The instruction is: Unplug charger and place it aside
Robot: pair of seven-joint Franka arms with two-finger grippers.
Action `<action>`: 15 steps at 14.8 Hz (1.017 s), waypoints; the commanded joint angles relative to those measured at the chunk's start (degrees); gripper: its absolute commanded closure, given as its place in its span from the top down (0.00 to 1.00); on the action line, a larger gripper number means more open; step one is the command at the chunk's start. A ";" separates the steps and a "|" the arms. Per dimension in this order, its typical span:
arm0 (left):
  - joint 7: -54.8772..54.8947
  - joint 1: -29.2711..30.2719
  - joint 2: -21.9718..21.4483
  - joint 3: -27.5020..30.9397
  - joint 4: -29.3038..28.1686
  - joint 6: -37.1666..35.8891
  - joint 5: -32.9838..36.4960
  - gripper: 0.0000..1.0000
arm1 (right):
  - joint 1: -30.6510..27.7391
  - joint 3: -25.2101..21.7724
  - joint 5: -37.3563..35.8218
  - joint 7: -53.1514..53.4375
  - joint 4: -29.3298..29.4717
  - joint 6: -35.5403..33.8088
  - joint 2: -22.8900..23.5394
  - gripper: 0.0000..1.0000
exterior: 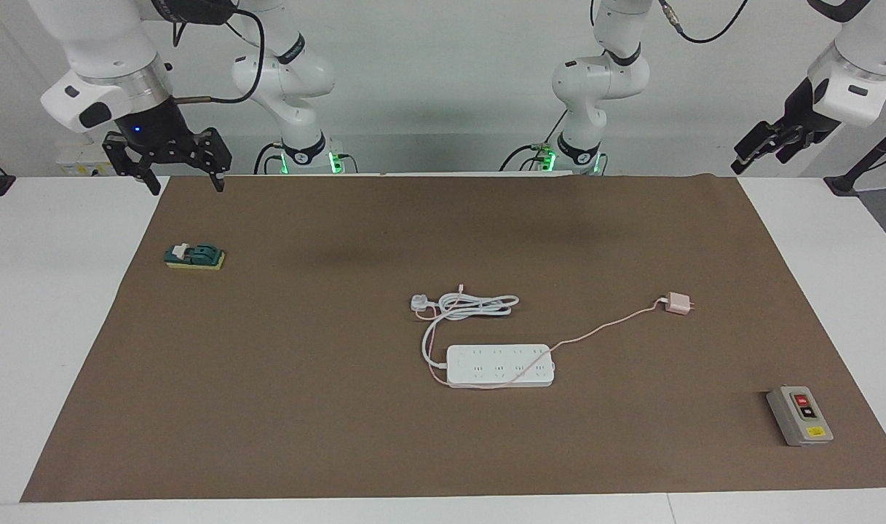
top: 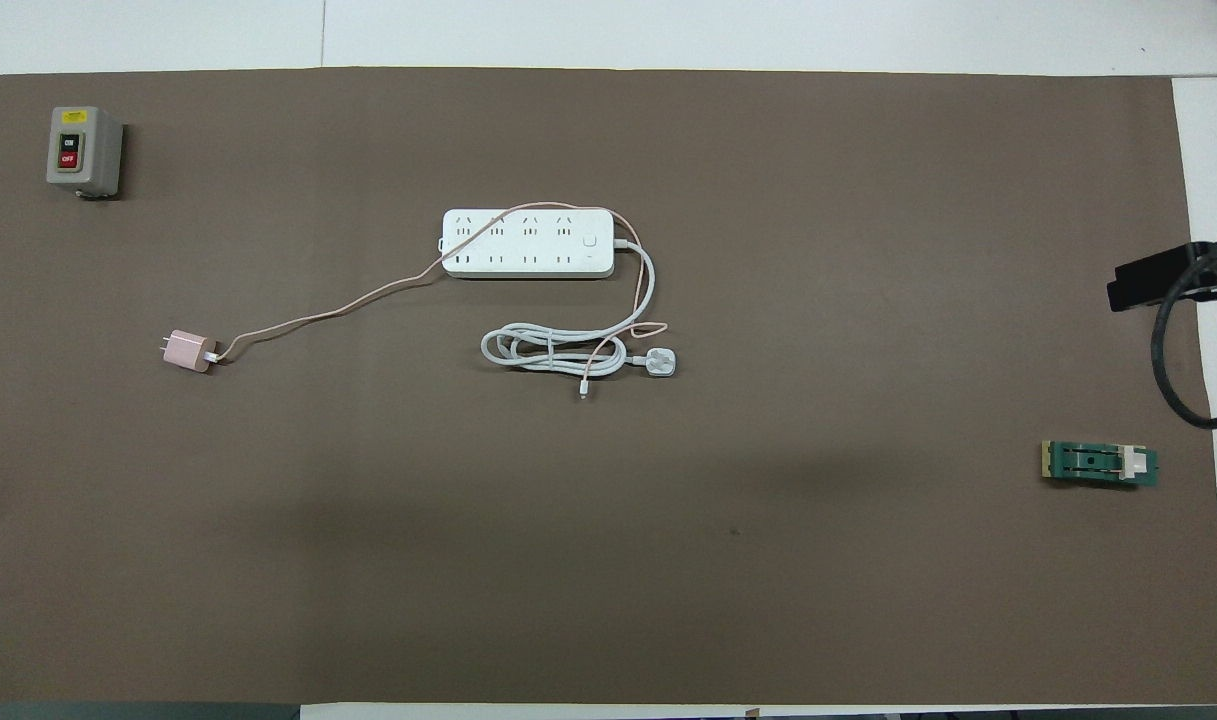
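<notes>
The pale pink charger (exterior: 679, 303) lies on its side on the brown mat, its prongs free, not in any socket. It is toward the left arm's end of the table and a little nearer the robots than the white power strip (exterior: 501, 365). It also shows in the overhead view (top: 190, 351). Its thin pink cable (top: 348, 308) runs across the power strip (top: 528, 243) and ends by the coiled white cord. My right gripper (exterior: 185, 184) is open and empty, raised over the mat's right side. My left gripper (exterior: 759, 149) hangs raised at the mat's left side.
A white three-pin plug (exterior: 418, 303) with a coiled thick cord lies next to the strip, nearer the robots. A grey switch box (exterior: 799, 415) stands far out at the left arm's end. A green knife switch (exterior: 195, 256) lies at the right arm's end.
</notes>
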 commanded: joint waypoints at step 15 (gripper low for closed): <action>6.15 -2.66 0.35 0.72 -1.40 0.41 0.68 1.00 | -3.28 1.55 3.23 2.15 -7.16 1.26 -4.01 1.00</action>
